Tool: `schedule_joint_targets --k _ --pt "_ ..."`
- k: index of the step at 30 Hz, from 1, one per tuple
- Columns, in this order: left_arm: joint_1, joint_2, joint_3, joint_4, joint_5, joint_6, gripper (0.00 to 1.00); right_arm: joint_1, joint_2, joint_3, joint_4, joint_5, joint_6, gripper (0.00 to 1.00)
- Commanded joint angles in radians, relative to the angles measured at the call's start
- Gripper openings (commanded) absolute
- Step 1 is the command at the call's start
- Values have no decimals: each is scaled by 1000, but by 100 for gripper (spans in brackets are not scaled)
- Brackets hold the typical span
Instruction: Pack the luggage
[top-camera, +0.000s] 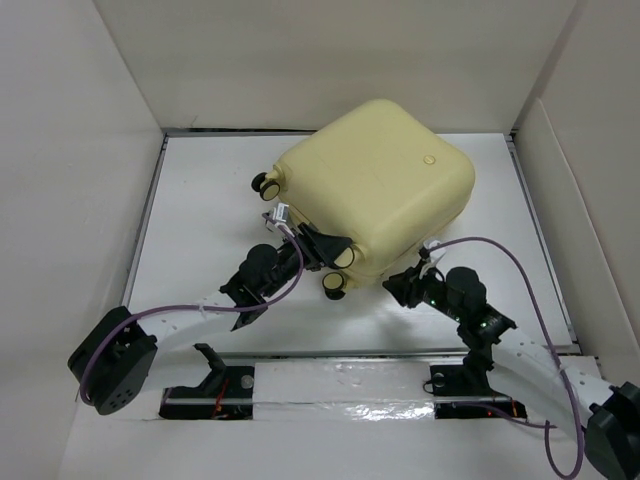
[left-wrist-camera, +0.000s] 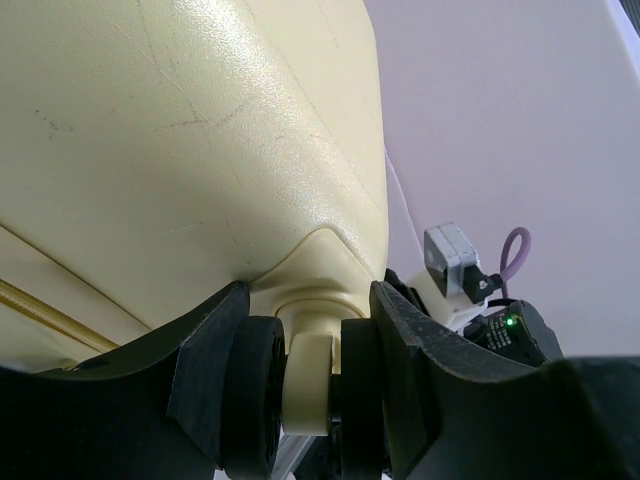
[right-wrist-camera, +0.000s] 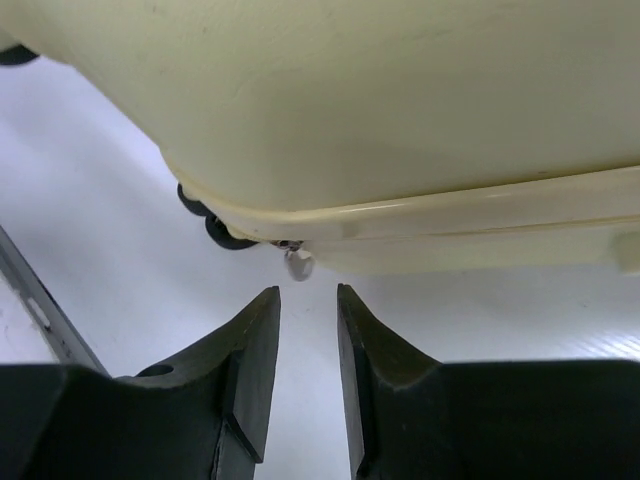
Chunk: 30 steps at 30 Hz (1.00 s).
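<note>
White table (top-camera: 200, 210) carries the luggage (top-camera: 380, 175), wheeled end pointing near-left.

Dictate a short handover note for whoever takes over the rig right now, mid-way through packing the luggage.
Grippers: the left pincer is shut on a wheel at the near side of the luggage. The right pincer is open and empty. It points at a small tab hanging from the seam and does not touch it.
Position: the luggage is on the table, turned at an angle.
Done: the shell is closed.
Left: the pictures don't show whether the zip is fully shut, so check the seam, then release the wheel.
</note>
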Motion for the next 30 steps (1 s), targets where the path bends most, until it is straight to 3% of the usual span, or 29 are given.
schedule_joint_targets --k 1,12,19,25,30 --pt "-18 25 13 -31 37 48 0 39 42 18 98 -23 -31 37" --pt "-18 44 -7 7 62 34 0 79 224 38 288 77 -6 42" --pt "-18 37 -13 4 66 30 0 114 279 43 402 227 5 33" --pt "-18 34 -20 2 69 30 0 123 264 42 422 264 11 22" --pt "-18 30 -28 -2 68 31 0 123 221 32 416 309 8 20"
